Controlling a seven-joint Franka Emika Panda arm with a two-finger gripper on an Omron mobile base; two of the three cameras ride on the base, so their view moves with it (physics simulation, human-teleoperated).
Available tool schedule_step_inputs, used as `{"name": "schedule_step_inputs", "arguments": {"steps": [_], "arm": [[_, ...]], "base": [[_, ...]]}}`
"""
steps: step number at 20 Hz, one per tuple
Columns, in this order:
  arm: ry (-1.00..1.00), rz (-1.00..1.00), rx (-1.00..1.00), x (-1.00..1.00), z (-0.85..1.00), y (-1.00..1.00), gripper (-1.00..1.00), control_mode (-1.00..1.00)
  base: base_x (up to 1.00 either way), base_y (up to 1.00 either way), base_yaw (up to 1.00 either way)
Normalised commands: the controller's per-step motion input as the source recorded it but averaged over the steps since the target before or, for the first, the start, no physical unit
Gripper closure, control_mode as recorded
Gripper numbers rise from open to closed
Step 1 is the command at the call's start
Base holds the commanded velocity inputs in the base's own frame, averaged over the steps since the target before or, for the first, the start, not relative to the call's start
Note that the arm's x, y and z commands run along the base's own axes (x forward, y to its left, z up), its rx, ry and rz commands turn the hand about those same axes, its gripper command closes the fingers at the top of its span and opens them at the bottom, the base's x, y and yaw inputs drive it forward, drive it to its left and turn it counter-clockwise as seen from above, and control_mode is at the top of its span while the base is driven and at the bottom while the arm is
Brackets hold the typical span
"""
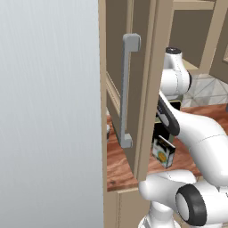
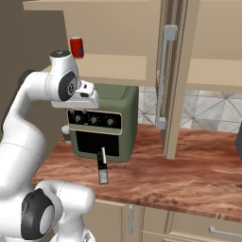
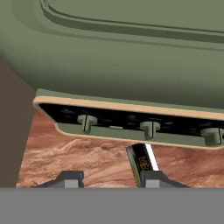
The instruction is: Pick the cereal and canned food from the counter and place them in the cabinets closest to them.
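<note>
The cereal point(image 2: 102, 171), a small black box with a white side panel, stands upright on the counter point(image 2: 189, 165) just in front of a green appliance. Its yellow-orange picture faces the left base view, where the cereal point(image 1: 163, 151) shows beside my forearm. My gripper point(image 2: 81, 112) hangs well above and a little left of the box, at the level of the appliance's knobs. Looking down along it, the gripper point(image 3: 109, 178) is open with nothing between the fingertips, and the cereal point(image 3: 141, 162) sits far below near the right fingertip. The canned food is out of view.
A green countertop oven point(image 2: 108, 123) with three knobs stands right behind the gripper. Above it is an open cabinet shelf point(image 2: 118, 64) with a red can point(image 2: 77, 46) at its left end. An open cabinet door with a grey bar handle point(image 2: 163, 71) juts out to the right. A small cup point(image 2: 66, 133) stands left of the oven.
</note>
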Motion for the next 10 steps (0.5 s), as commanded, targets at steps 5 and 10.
{"name": "schedule_step_inputs", "arguments": {"steps": [5,10], "arm": [[0.00,0.00,0.00,0.00,-0.06,-0.04,-1.00,-1.00],[0.00,0.01,0.01,-0.03,-0.10,-0.28,-1.00,-1.00]], "base": [[0.00,0.00,0.00],[0.00,0.00,0.00]]}}
